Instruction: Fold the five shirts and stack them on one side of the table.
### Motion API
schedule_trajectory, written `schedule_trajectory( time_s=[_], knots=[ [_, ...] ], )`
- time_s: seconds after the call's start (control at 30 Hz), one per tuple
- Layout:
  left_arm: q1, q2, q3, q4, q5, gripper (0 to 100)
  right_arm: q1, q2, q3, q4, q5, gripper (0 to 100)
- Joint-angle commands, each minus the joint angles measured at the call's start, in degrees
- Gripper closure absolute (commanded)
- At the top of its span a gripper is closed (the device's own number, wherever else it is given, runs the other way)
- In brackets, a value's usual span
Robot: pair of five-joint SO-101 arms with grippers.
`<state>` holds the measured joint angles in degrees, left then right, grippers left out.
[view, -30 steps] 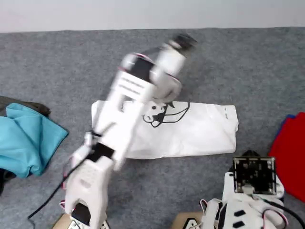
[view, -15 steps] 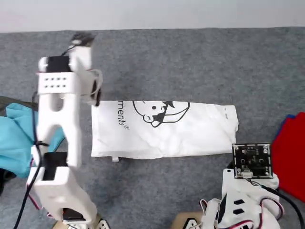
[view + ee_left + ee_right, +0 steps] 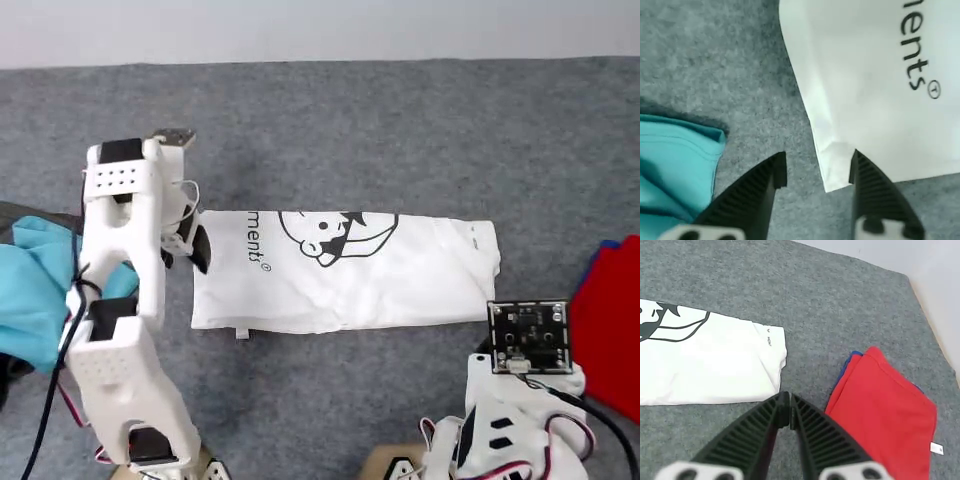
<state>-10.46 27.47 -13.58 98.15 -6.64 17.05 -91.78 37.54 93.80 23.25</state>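
Left gripper [image 3: 818, 157]: two black plastic fingers [image 3: 750, 190] with ridged inner faces, set wide apart. Their tips straddle a folded corner of the white shirt [image 3: 870, 75]; whether they touch the cloth cannot be told. In the high view this gripper [image 3: 190, 245] sits at the 9 o'clock end of the white shirt [image 3: 350, 270], on a white, blocky arm that rises from 7 o'clock.

Right gripper [image 3: 785, 397]: the same ridged black fingers, pressed together with nothing between them, held above the grey mat [image 3: 815, 290] near 5 o'clock.

White shirt: smooth, lightly creased cloth folded into a long rectangle across the middle of the table. It runs from 9 to 3 o'clock and carries a black line drawing and black lettering near its 9 o'clock end.

Teal shirt [image 3: 50, 290]: soft, loosely bunched fabric at the 9 o'clock edge, just beside the left gripper. A hemmed edge of it shows in the left wrist view [image 3: 675, 160]. A dark cloth [image 3: 50, 218] lies under it.

Red shirt [image 3: 610, 320]: a flat, neatly folded rectangle at the 3 to 4 o'clock edge, apart from the white shirt. It rests on a blue garment [image 3: 846, 365] whose edge shows beneath it.

Grey mat [image 3: 420, 130]: coarse, felt-like covering over the whole table.
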Motion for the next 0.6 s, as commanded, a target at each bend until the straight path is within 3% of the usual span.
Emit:
schedule_trajectory(
  time_s=[0.0, 0.33, 0.57],
  knots=[
    [0.53, 1.05, -0.13, -2.55, -0.79, 79, 0.66, -0.04, -0.26, 0.22, 0.35, 99.0],
    [4.48, 5.89, -0.22, -7.3, -0.7, 79, 0.66, -0.04, -0.26, -0.31, 0.44, 99.0],
    [3.52, 9.85, -0.75, -9.32, -0.44, 79, 0.66, -0.04, -0.26, -0.31, 0.62, 99.0]
  ],
)
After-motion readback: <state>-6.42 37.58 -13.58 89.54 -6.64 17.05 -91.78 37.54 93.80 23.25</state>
